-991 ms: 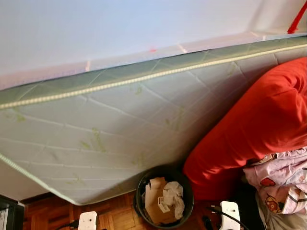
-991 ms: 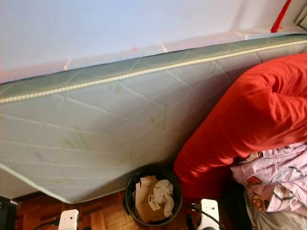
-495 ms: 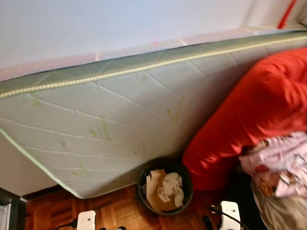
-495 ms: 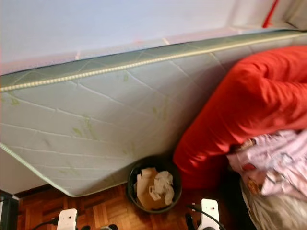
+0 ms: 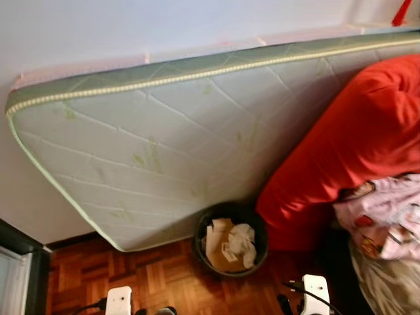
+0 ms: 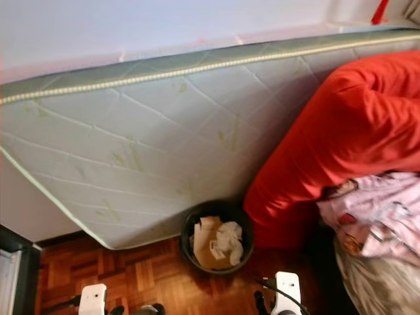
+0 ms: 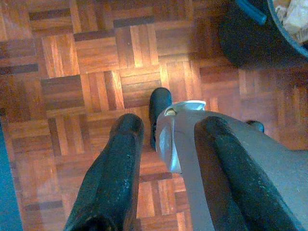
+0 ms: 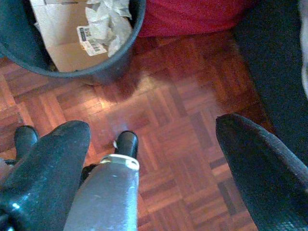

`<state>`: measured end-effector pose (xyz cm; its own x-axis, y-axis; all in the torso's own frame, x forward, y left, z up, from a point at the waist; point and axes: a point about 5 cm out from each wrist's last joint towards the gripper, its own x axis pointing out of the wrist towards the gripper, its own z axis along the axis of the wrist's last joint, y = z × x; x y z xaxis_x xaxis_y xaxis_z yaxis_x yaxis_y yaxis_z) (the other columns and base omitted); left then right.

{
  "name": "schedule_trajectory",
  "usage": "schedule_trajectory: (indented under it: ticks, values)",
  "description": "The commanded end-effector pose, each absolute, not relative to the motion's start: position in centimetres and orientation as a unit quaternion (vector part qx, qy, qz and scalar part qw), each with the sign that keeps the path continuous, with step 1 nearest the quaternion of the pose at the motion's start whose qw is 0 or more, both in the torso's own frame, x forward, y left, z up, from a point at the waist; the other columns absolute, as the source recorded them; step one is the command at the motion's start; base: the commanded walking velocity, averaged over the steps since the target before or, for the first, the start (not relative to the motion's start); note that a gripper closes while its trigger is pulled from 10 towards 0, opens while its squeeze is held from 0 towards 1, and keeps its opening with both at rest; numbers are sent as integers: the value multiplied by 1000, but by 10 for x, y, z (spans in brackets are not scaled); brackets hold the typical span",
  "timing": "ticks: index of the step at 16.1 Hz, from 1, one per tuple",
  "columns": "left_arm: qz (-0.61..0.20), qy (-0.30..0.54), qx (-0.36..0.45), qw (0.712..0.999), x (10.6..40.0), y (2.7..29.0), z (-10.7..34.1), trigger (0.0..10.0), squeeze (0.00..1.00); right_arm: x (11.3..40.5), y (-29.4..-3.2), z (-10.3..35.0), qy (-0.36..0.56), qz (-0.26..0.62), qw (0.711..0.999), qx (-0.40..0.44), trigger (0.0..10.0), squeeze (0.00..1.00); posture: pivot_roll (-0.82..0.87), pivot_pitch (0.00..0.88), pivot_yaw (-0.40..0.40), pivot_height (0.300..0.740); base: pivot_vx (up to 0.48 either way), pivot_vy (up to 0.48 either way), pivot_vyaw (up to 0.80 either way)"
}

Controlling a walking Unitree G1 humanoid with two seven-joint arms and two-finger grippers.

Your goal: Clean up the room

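Both arms hang low over the parquet floor (image 7: 72, 72): the left gripper (image 7: 166, 178) and right gripper (image 8: 154, 163) each have fingers spread, grasping nothing. Just beyond, a black waste bin (image 5: 230, 237) holds cardboard and crumpled paper bearing a white barcode label (image 8: 91, 39), its print illegible. Behind it a quilted mattress (image 5: 164, 144) leans on the wall, a red cushion (image 5: 354, 144) alongside.
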<state>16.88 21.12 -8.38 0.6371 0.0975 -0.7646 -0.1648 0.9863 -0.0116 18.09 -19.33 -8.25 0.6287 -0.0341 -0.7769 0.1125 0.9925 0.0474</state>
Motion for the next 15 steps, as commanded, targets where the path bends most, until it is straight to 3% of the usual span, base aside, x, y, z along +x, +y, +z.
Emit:
schedule_trajectory:
  ticks: [1, 5, 15]
  values:
    - [66, 455, -40, 887, 151, 206, -93, 10000, 0, 174, -193, -86, 441, -39, 895, 45, 10000, 0, 118, 141, -64, 740, -259, 0, 0]
    - [67, 457, -39, 886, 150, 206, -94, 10000, 0, 174, -194, -86, 441, -37, 896, 43, 10000, 0, 118, 148, -70, 740, -255, 0, 0]
    - [69, 452, -49, 888, 150, 202, -94, 10000, 0, 174, -196, -85, 443, -30, 895, 39, 10000, 0, 119, 158, -80, 740, 0, 0, 0]
